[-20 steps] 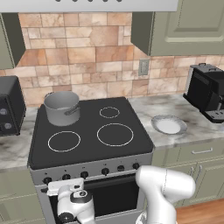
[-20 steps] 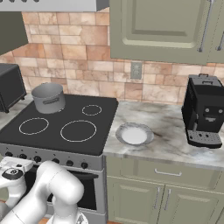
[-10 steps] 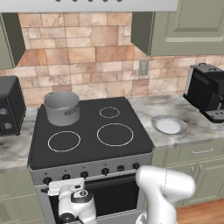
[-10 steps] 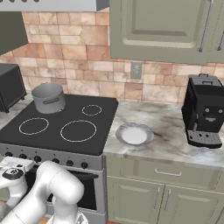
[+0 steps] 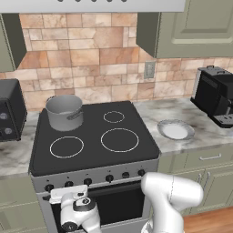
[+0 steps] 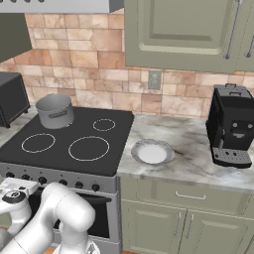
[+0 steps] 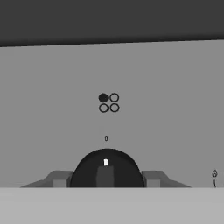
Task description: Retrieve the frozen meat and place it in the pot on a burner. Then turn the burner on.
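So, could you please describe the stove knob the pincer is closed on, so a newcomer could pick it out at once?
Start at the black stove between the marble counters, and look along the grey front panel with its row of dark knobs. The knob is the second from the left, below the pot. Unlike its neighbours, it sits between the pincer fingers, under a four-circle symbol with the upper-left circle filled.

Black stove top point(image 5: 91, 132) with four ringed burners, flanked by marbled counter point(image 5: 191, 136) on both sides. Grey pot point(image 5: 64, 111) standing on the back left burner, other three burners bare. On the right stretch of counter, white plate point(image 5: 175, 130) just beside the stove and black coffee machine point(image 5: 215, 95) further right near the wall; on the left stretch, dark oven-like appliance point(image 5: 9, 109).
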Tool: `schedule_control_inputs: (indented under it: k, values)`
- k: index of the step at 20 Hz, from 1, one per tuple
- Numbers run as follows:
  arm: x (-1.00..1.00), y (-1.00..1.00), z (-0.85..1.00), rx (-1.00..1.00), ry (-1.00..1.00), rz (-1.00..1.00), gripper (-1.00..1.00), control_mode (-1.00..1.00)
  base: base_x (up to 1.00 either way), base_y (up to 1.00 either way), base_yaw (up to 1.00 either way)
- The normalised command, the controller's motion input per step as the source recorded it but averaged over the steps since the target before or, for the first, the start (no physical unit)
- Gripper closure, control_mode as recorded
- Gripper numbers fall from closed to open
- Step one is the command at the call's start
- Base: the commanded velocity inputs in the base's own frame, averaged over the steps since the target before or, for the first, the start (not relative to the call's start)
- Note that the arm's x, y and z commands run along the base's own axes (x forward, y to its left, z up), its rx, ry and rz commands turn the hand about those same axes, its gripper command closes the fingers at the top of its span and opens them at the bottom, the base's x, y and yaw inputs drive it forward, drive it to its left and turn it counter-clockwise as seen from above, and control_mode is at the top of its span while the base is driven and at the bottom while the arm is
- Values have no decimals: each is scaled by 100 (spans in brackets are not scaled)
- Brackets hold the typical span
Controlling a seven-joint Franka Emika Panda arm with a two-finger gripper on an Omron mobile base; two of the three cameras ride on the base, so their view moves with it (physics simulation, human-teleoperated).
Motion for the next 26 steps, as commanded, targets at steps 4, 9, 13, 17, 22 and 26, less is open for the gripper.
schedule_control_inputs:
  k: [4,9,13,17,22,26]
  values:
    - [1,3,0,-11,1,0,100,-100,0,0,0]
    - [0,13,-10,-37,8,0,100,-100,0,0,0]
    - [0,30,-3,-42,2,1,100,-100,0,0,0]
    - [0,45,-6,-56,6,7,100,-100,0,0,0]
    - [0,38,-7,-61,1,15,100,-100,0,0,0]
    - [0,30,-20,-64,3,13,100,-100,0,0,0]
